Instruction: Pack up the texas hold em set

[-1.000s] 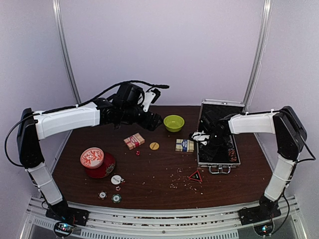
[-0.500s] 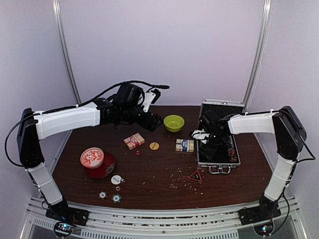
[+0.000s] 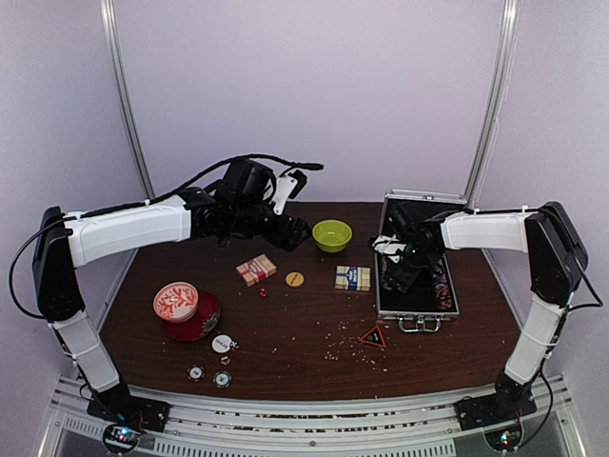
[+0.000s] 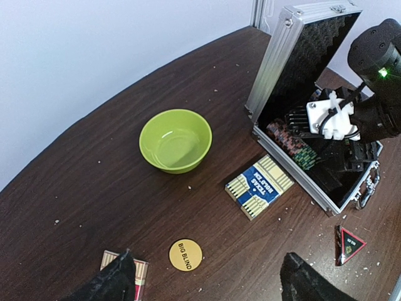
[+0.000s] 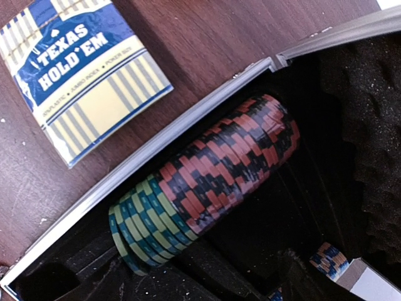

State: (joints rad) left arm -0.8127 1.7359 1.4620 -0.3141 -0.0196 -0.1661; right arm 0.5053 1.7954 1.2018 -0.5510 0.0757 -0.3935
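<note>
Case [image 3: 400, 312] open at right of table [image 3: 285, 328], chips [image 5: 232, 169] already racked. Blue deck [image 3: 352, 278], red deck [image 3: 256, 269], button [image 3: 295, 279] loose outside, so barely halfway. Left tool [image 4: 208, 268] wide, empty; right tool [image 3: 395, 271] wide over case.

Left of the green bowl [image 3: 331, 234], the left arm [image 3: 124, 233] is white with black joints, a looping black cable [image 3: 266, 157] and a left gripper [image 4: 208, 260] with two black fingers [image 4: 116, 281], while right of the bowl the right arm [image 3: 485, 231] is white and black too, with a tiny green light [image 4: 383, 73].
</note>
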